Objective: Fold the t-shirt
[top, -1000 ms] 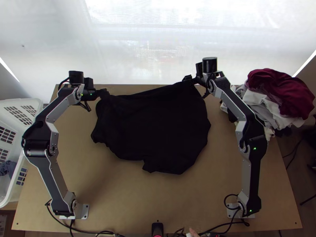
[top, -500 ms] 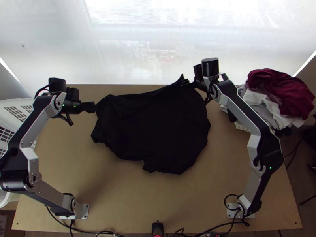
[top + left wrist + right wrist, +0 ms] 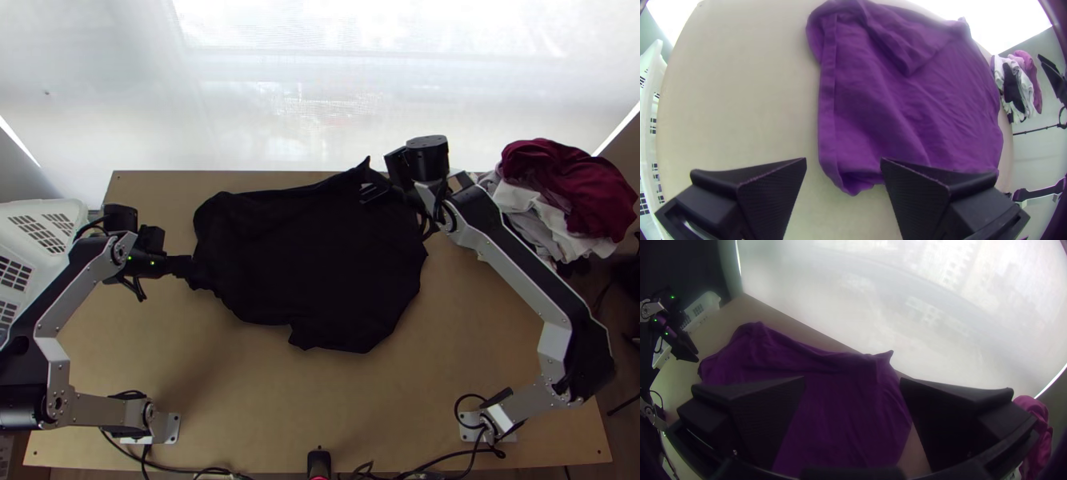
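Evidently, the shirt (image 3: 312,264) is roughly spread, folding left undone; left pincer (image 3: 843,160) at nine o'clock, right pincer (image 3: 852,378) at one, are parted.

The desk (image 3: 264,400) is wooden. On it, a t-shirt (image 3: 312,264) lies spread by the left hand (image 3: 190,274), beneath the right hand (image 3: 368,193).

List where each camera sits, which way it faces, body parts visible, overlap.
Top: above near edge, steeply down at table and shirt; left arm, right arm.
Left wrist: on left arm, down over shirt's left side; left fingers, open.
Right wrist: on right arm, across shirt to white backdrop; right fingers, open, plus left arm.
Wrist views share: shirt, basket, clothes pile.
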Motion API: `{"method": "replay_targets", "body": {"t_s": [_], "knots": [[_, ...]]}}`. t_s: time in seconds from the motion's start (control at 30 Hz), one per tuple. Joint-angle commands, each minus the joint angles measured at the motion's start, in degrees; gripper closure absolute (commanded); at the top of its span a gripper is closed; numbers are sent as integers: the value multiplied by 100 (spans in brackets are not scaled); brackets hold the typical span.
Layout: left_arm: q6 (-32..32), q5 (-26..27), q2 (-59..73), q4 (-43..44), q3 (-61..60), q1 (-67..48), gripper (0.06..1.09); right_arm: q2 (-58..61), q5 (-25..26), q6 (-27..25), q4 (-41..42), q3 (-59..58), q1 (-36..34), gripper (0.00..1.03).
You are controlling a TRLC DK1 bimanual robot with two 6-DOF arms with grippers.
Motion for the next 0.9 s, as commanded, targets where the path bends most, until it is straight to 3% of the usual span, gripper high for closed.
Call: {"method": "replay_targets", "body": {"t_s": [0.0,0.17,0.57,0.87], "knots": [[26,-54,60,503,-607,-64,31,-616,-1,-50,-209,-367,120,5],[-35,-133,279,819,-659,-116,32,-880,-10,-41,-236,-736,199,5],[-62,-54,455,828,-563,-143,92,-1108,-27,20,-253,-1141,295,5],[-167,-18,306,784,-431,-169,105,-1266,-168,108,-491,-1554,893,5]]}}
